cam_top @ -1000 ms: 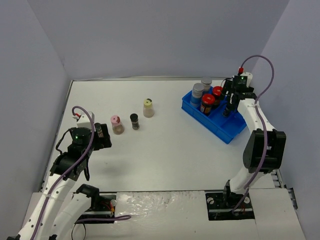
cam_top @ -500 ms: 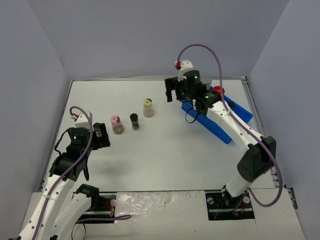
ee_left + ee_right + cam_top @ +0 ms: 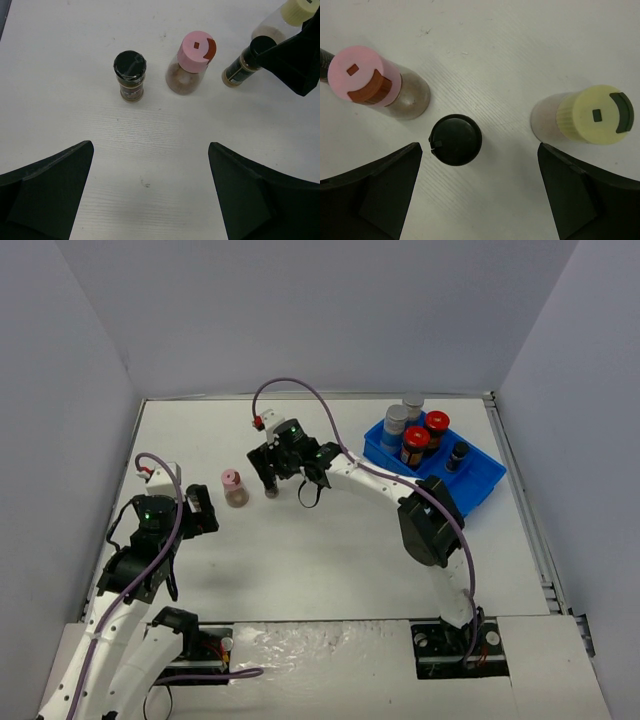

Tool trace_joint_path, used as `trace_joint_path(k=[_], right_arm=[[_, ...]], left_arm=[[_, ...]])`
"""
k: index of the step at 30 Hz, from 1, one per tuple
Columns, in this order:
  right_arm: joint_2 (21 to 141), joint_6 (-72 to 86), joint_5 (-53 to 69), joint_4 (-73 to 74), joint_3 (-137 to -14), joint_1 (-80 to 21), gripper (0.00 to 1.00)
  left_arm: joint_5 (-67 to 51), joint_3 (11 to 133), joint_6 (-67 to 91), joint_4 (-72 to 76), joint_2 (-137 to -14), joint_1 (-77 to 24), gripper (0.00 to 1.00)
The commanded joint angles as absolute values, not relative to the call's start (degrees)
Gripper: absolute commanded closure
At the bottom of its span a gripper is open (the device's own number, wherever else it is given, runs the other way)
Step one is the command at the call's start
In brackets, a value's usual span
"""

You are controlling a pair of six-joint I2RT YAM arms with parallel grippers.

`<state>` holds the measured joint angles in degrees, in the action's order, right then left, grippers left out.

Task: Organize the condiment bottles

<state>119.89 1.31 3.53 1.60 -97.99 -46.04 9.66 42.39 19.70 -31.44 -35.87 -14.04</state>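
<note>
Worktop (image 3: 330,550): white, and all the jars I can see are standing upright, either on it or in the tray.

Tray (image 3: 482,486): blue, far right corner, sitting skewed to the worktop edges.

Right arm (image 3: 370,480): stretched across to the left-middle of the worktop, over the loose jars.

Left arm (image 3: 140,560): hanging out near the left edge.

Right tool (image 3: 477,155): spread wide and pointing down at a slant. There's a finger on either side of the middle black-capped jar (image 3: 455,139), not touching it as far as I can see.

Left tool (image 3: 150,150): released too, nothing in it, well above the worktop and facing the row of loose jars.

In the tray: two grey-capped jars (image 3: 396,420) at the far end, two red-lidded jars (image 3: 416,440) just beside them, and a small black-capped jar (image 3: 458,452) a bit to their right. I can't tell which compartments.

Loose row, left to right in the top view: left black-capped jar (image 3: 130,70), pink-lidded jar (image 3: 370,80), the middle black-capped one, cream-lidded jar (image 3: 595,114).

Spacing: pink sits near the middle jar, cream a bit further off, none touching.
</note>
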Motion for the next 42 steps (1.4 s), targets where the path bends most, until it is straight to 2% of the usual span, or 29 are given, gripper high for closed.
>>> trace_joint_path(k=[1, 5, 8, 11, 12, 13, 15, 18, 19, 22, 29, 35, 42], right_arm=[[122.8, 1.6, 3.4, -4.7, -103.3, -46.7, 0.04], [125.3, 1.6, 3.0, -4.9, -104.1, -47.1, 0.11], [125.9, 1.5, 3.2, -5.3, -104.0, -47.1, 0.24], [125.8, 1.4, 2.8, -5.5, -103.2, -47.1, 0.46], [125.5, 1.3, 2.8, -5.6, -102.8, -47.1, 0.47], [124.5, 1.2, 2.5, -5.7, -102.3, -47.1, 0.58], [122.1, 1.4, 1.5, -6.0, -99.8, -46.9, 0.74], [117.4, 2.4, 0.3, -6.4, -93.9, -46.2, 0.9], [115.4, 2.9, -0.3, -6.5, -92.5, -45.8, 0.92], [105.9, 4.2, -3.3, -6.4, -84.8, -43.8, 0.98], [86.9, 8.8, -12.8, -1.1, -73.5, -31.4, 1.0], [80.1, 14.2, -18.8, 4.8, -69.8, -17.7, 1.0], [80.5, 17.3, -20.3, 4.7, -67.1, -7.1, 1.0]], left_arm=[[11.6, 43.4, 19.2, -28.7, -36.1, -13.5, 0.03], [11.6, 43.3, 19.2, -28.7, -36.3, -13.5, 0.03], [11.5, 43.3, 19.2, -28.7, -36.4, -13.4, 0.03], [11.5, 43.3, 19.2, -28.7, -36.4, -13.4, 0.03], [11.5, 43.3, 19.2, -28.7, -36.5, -13.4, 0.03], [11.6, 43.3, 19.2, -28.7, -36.4, -13.4, 0.03], [11.7, 43.4, 19.2, -28.7, -36.5, -13.4, 0.03], [11.8, 43.4, 19.2, -28.7, -36.4, -13.4, 0.03], [11.8, 43.4, 19.2, -28.7, -36.4, -13.4, 0.03], [11.8, 43.4, 19.2, -28.7, -36.5, -13.4, 0.03], [11.5, 43.4, 19.2, -28.7, -36.7, -13.3, 0.03], [11.3, 43.3, 19.2, -28.6, -36.9, -13.2, 0.03], [11.3, 43.3, 19.2, -28.7, -36.7, -13.1, 0.03]])
